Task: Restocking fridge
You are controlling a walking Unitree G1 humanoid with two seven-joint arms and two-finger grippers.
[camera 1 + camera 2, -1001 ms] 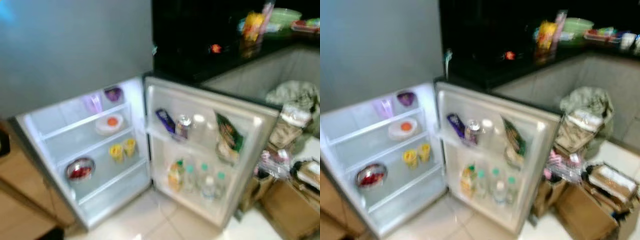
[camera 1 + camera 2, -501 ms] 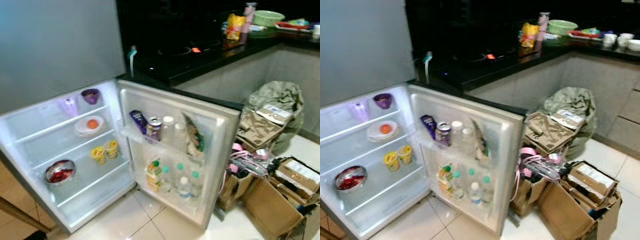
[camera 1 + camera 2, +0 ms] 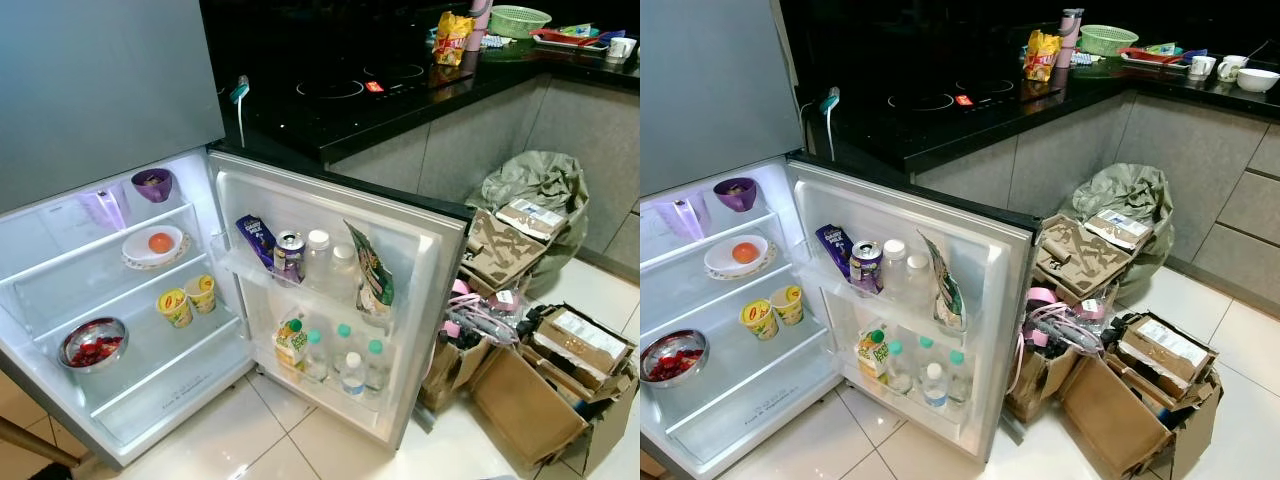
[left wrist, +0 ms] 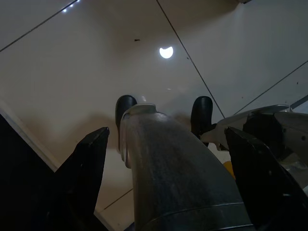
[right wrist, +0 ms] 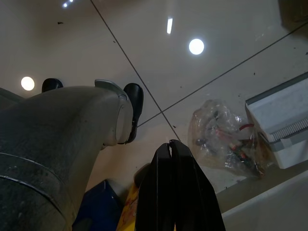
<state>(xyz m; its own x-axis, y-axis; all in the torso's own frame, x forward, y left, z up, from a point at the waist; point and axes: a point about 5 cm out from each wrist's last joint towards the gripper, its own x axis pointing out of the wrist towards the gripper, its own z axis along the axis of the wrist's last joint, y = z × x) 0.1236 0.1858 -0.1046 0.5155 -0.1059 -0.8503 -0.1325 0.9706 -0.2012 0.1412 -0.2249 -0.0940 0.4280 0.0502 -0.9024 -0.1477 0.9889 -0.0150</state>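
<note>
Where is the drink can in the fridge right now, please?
In the left eye view, the drink can stands on the upper shelf of the open fridge door, between a purple packet on its left and a white-capped bottle on its right.

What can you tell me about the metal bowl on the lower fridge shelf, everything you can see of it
The metal bowl is a round, shiny, steel-looking bowl sitting upright on the lower clear shelf of the open fridge, toward its left side. It holds something red, too small to identify. It stands alone, apart from the two yellow cups on the shelf above and further right. Nothing visibly touches it but the shelf beneath.
</note>
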